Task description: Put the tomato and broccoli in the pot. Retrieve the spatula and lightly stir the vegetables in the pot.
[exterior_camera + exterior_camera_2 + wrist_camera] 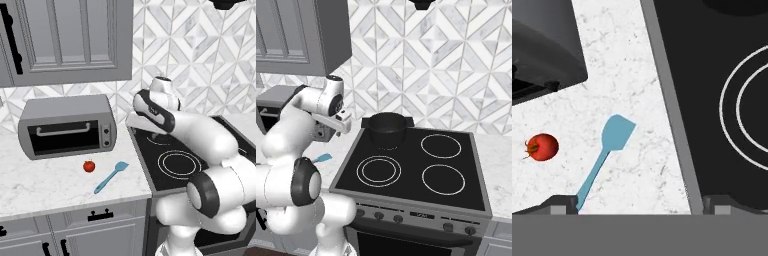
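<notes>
Step in hand judged: tomato pickup, nothing yet placed in pot.

One tomato seen on table, at 9 o'clock of one spatula.

Broccoli not located.

Gripper held above table, spread wide, empty.

Next move: descent over tomato, closure required.

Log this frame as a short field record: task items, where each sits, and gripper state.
tomato: on the counter, in front of the toaster oven
spatula: flat on the counter, right of the tomato, apart from it
pot: on the stove's rear left burner
broccoli: not located
gripper: above the counter, holding nothing; open
</notes>
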